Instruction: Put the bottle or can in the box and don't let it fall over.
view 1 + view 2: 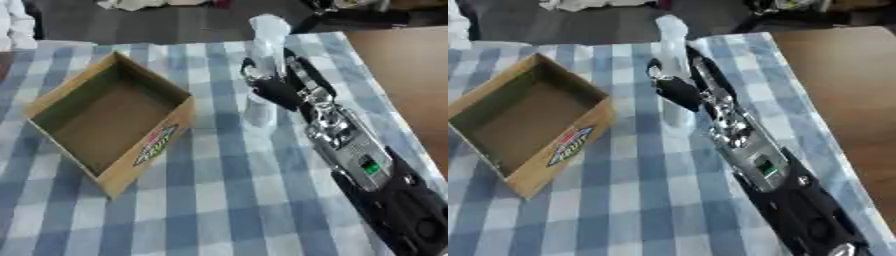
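The right hand (278,86) is reaching in from the lower right, its fingers curling around a clear bottle (262,70) with a white top. The bottle is standing upright on the blue-and-white checked cloth (219,200), just right of the box (109,117) and outside it. The open cardboard box is lying on the cloth with nothing visible inside. The left hand is showing in neither view.

bottle (265,60): I see it clear, pale-capped, upright, between my right hand's fingers (251,70).
box (109,122): brown cardboard, open-topped, well left of those fingers.
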Robot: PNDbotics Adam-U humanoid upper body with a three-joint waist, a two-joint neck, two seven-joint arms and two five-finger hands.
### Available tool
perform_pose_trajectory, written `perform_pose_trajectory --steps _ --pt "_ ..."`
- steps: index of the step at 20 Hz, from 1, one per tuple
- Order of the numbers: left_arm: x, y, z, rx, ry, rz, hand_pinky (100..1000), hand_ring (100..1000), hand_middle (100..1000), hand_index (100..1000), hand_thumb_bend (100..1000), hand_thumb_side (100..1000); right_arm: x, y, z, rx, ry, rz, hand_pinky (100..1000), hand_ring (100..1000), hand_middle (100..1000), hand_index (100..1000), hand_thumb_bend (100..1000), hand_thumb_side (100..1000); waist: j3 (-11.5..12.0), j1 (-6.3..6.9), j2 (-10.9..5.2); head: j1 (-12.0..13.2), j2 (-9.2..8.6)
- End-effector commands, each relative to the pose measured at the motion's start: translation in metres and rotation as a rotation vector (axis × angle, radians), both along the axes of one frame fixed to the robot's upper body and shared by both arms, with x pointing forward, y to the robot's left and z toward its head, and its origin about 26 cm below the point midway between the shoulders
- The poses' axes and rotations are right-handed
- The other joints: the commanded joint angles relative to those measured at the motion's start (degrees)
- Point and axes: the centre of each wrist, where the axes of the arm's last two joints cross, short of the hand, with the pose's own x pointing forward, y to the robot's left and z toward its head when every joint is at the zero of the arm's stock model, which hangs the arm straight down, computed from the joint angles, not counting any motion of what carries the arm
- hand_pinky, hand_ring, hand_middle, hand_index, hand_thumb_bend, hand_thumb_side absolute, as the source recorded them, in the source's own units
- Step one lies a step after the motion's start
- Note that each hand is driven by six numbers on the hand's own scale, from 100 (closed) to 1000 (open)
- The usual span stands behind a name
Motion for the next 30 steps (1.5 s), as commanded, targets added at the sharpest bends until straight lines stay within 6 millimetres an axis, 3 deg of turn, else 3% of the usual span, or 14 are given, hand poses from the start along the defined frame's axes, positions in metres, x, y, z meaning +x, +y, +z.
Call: perform_pose_trajectory --steps 1,18,23,30 --pt "-0.001 0.003 0.011 0.015 -0.030 0.006 720 668 622 828 261 405 0.000 0.006 0.010 0.009 -0.025 0.017 986 923 880 935 100 496 0.30 0.18 -0.63 -0.19 -0.76" --pt "-0.001 0.003 0.010 0.007 -0.029 0.007 721 666 620 825 258 412 0.007 0.017 -0.003 0.030 0.026 0.034 953 886 820 870 100 516 0.38 0.32 -0.04 -0.59 -0.98" --pt "-0.001 0.003 0.009 0.005 -0.030 0.009 721 665 619 824 256 413 0.008 0.018 -0.013 0.048 0.048 0.035 933 858 781 853 100 482 0.35 0.46 0.07 -0.68 -1.08" --pt "-0.001 0.002 0.009 0.001 -0.030 0.008 721 664 618 822 250 415 0.010 0.019 -0.026 0.088 0.087 0.037 874 790 729 805 100 363 0.33 0.57 0.16 -0.93 -1.20"
